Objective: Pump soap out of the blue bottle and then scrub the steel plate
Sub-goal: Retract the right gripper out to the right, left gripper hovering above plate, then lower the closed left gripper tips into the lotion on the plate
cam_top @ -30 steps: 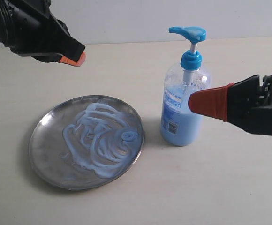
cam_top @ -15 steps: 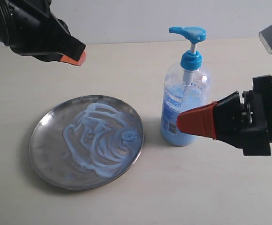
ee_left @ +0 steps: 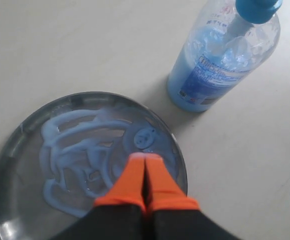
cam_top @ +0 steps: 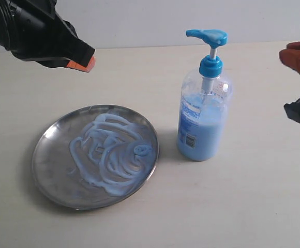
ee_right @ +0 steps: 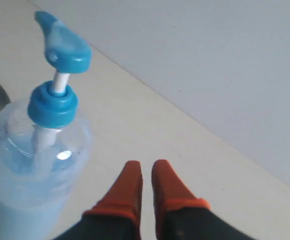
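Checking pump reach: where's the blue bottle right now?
Exterior view: the blue bottle stands upright right of centre, just right of the steel plate, with a gap between them.

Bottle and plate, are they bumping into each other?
Apart. The exterior view shows a strip of bare table between the bottle and the plate's rim.

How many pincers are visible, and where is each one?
2. The left pincer hangs at the upper left, beyond the steel plate. The right pincer is at the right edge, partly cut off, right of the blue bottle.
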Motion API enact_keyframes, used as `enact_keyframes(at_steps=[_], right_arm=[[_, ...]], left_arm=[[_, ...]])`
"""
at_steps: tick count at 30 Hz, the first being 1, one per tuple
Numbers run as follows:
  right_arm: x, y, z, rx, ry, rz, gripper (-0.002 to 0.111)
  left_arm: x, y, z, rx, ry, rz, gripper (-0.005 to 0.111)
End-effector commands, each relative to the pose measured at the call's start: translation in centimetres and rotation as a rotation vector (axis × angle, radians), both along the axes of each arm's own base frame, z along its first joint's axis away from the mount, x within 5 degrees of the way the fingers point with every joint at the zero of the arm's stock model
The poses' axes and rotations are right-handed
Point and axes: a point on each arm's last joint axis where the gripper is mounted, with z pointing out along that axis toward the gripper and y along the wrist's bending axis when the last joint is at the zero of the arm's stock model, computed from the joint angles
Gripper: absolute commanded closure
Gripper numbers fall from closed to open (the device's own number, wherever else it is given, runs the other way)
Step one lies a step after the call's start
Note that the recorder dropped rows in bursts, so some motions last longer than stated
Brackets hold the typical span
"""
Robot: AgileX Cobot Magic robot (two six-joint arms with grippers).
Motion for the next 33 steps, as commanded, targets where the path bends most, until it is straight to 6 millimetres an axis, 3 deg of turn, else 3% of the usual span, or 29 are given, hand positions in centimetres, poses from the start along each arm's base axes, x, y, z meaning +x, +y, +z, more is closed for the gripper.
enact_keyframes(at_steps=[1,2,7,10,12,15,18,21,28,33], right_arm=[[-0.2,-1.3,-1.8,-0.115,0.003,-0.090,0.097],[-0.4,-2.1,-3.0,-0.185,0.022,-0.155,0.097],[-0.5,-5.0,-4.9,-0.283,0.127,-0.469,0.097],[-1.0,-4.5,-7.0,-0.258,0.387,-0.449,0.097],[-1.2,-3.7,-7.3,-0.266,0.598,-0.372,0.097],[-1.2,-2.4,-6.1,-0.201,0.727,-0.274,0.099],[-1.2,-1.6,-4.4,-0.068,0.733,-0.271,0.103],[-1.9,-1.5,-3.1,-0.008,0.673,-0.258,0.108],[-5.0,-2.0,0.7,0.120,0.422,-0.233,0.108],[-7.3,-2.1,2.4,0.217,0.311,-0.206,0.108]], left_arm=[[0.1,0.0,-0.2,0.001,0.005,-0.001,0.107],[0.1,0.0,-0.2,0.001,0.005,-0.001,0.107],[0.1,0.0,-0.2,0.002,0.007,-0.002,0.107],[0.1,0.0,-0.2,0.001,0.005,-0.001,0.107],[0.1,0.0,-0.2,0.002,0.004,-0.002,0.107],[0.1,0.0,-0.2,0.003,0.003,-0.004,0.107],[0.1,0.0,-0.2,0.002,0.001,-0.005,0.107],[0.1,0.0,-0.2,0.002,0.001,-0.005,0.107],[0.2,-0.1,-0.4,0.006,0.005,-0.008,0.107],[1.0,-0.6,-1.8,0.036,0.034,-0.025,0.107]])
